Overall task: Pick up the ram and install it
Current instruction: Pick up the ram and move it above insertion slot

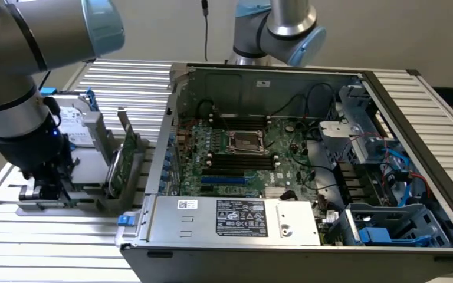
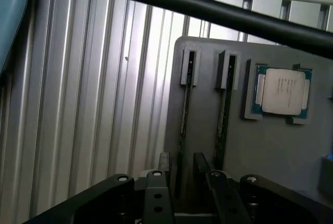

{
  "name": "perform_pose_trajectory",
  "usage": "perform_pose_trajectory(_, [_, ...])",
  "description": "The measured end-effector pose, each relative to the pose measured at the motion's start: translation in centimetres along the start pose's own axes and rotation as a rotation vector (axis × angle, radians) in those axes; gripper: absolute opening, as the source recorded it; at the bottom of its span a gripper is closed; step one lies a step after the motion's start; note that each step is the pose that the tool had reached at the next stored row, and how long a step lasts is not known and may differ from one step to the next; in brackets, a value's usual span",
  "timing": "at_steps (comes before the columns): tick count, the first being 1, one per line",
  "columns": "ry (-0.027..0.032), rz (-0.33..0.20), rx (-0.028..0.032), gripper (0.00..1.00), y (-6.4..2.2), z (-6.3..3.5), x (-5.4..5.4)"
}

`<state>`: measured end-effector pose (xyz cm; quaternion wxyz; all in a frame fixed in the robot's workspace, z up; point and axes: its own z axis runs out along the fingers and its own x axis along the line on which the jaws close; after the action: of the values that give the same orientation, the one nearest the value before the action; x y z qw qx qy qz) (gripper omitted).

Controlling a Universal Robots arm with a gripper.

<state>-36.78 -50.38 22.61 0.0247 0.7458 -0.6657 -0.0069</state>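
Ram point(image 2: 183, 120): long, narrow, thin dark board stick, seen edge-on. It stands on its long edge in a slot of the flat grey plastic holder block point(image 2: 270, 156). The black two-finger claw point(image 2: 182, 165) straddles its near end, one fingertip on each flat side, jaws wide. The gap is clearly broader than the stick; contact can't be told. The ram is seated in its slot. Its long axis runs straight away from the claw along the slot to a grey end clip point(image 2: 188, 67), and the claw's closing line crosses it at right angles. A second dark memory stick point(image 2: 223, 114) sits parallel in the next slot, just beside one finger point(image 2: 218, 182); it is the closest obstacle. Beyond that stick a square silver processor with blue-green frame point(image 2: 281, 91) lies flat in a pocket of the holder. A thick black tube point(image 2: 182, 2) crosses past the holder's far edge.

Exterior view: the claw point(image 1: 45, 191) is low over the holder point(image 1: 92, 206) on the ribbed aluminium worktop point(image 1: 53, 247), at 9 o'clock of the open grey computer case point(image 1: 266, 79). At 3 o'clock of the claw an upright green expansion card with metal bracket point(image 1: 124, 159) stands between claw and case. At about 1 o'clock of the claw is a silver hard drive with blue rails point(image 1: 73, 127). The green motherboard point(image 1: 289, 171) lies inside the case, with black memory slots point(image 1: 242, 159) near its middle.
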Motion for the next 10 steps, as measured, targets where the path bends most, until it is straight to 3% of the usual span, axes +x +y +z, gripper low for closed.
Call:
perform_pose_trajectory(7, [-0.0008, 0.010, -0.0046, 0.33, 0.50, 1.06, -0.7])
perform_pose_trajectory(10, [-0.0017, 0.014, -0.0150, 0.33, 0.76, 1.30, -0.7])
